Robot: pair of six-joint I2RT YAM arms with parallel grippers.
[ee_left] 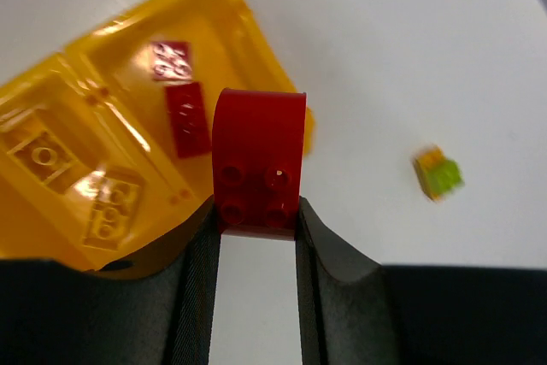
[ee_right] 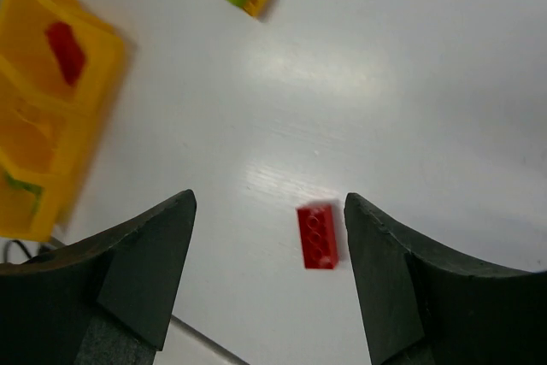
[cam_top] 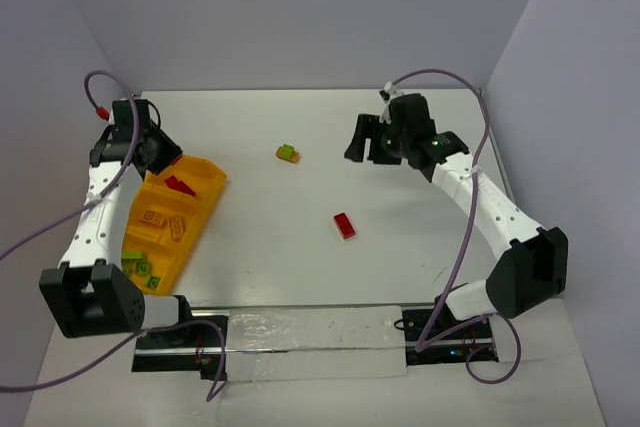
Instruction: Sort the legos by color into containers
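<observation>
Left pincer [ee_left: 256,220] pinching red brick [ee_left: 259,160] over red compartment of tray [ee_left: 239,23], likely for colour-matched drop; right pincer [ee_right: 267,211] spread, empty, above loose red brick [ee_right: 317,236].

Overhead and close wrist views share the tray [cam_top: 205,185].

The tray [cam_top: 203,205] lies on the left side of the table [cam_top: 300,277] with bricks [cam_top: 160,222] in its boxes. The left gripper [ee_left: 256,211] is over the tray's far end, with one brick [ee_left: 259,151] squeezed between its fingers. A single brick [cam_top: 344,225] lies on the table right of the tray, a little clump [cam_top: 288,153] lies behind it, farther from the arms, and the right gripper [ee_right: 269,211] hangs to the right of the clump.
</observation>
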